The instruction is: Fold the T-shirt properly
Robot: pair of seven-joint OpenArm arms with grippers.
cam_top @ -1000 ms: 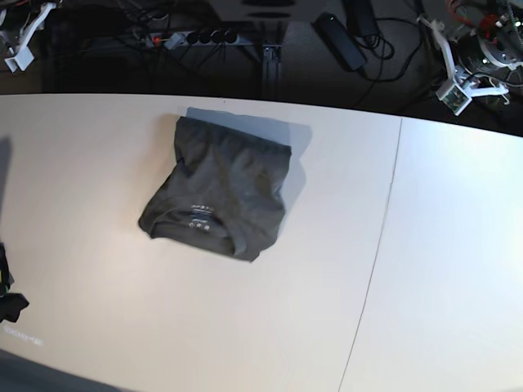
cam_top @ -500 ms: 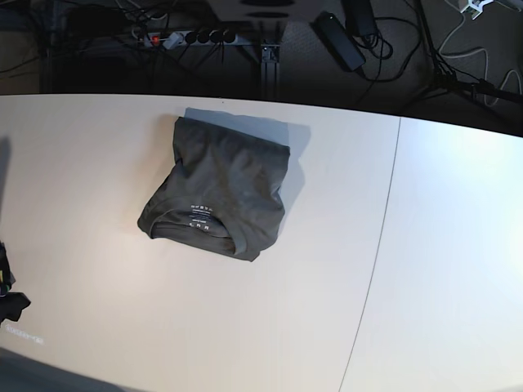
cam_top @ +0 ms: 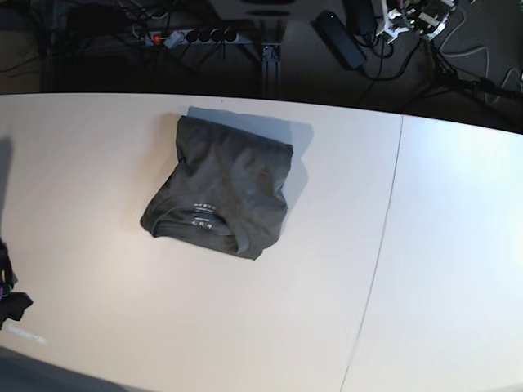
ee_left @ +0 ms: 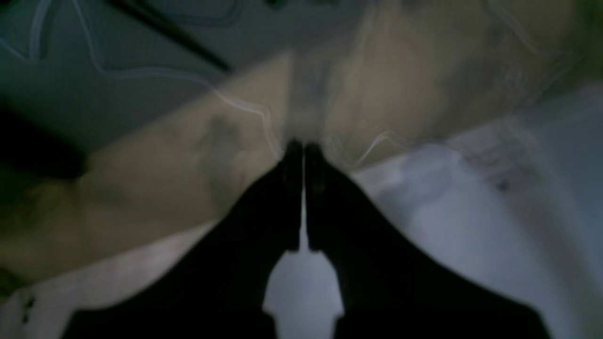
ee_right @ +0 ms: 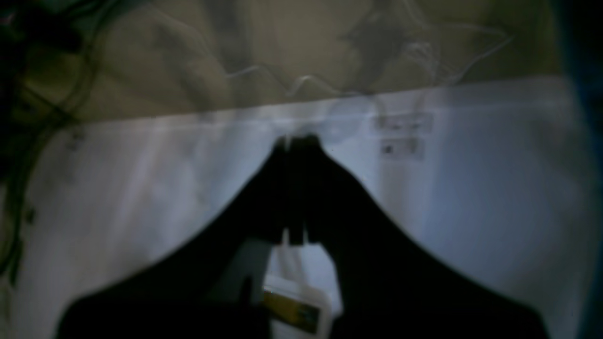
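Observation:
The T-shirt (cam_top: 219,194) lies folded into a compact dark grey-olive packet on the white table (cam_top: 270,327), left of centre. Its collar and small white label face the front. No gripper touches it. In the left wrist view, blurred, my left gripper (ee_left: 304,153) is shut with its dark fingers pressed together and nothing between them. The right wrist view shows my right gripper (ee_right: 297,143) shut and empty too, over a pale surface. The T-shirt does not show in either wrist view.
A seam (cam_top: 382,241) runs front to back through the table right of the shirt. Behind the far edge are a power strip (cam_top: 192,37), cables and a white arm part (cam_top: 413,16). A dark object (cam_top: 11,306) sits at the front left edge.
The white arm part at the upper right has swung up and then left along the top edge. Another white part at the upper left has left the view. The T-shirt has not moved.

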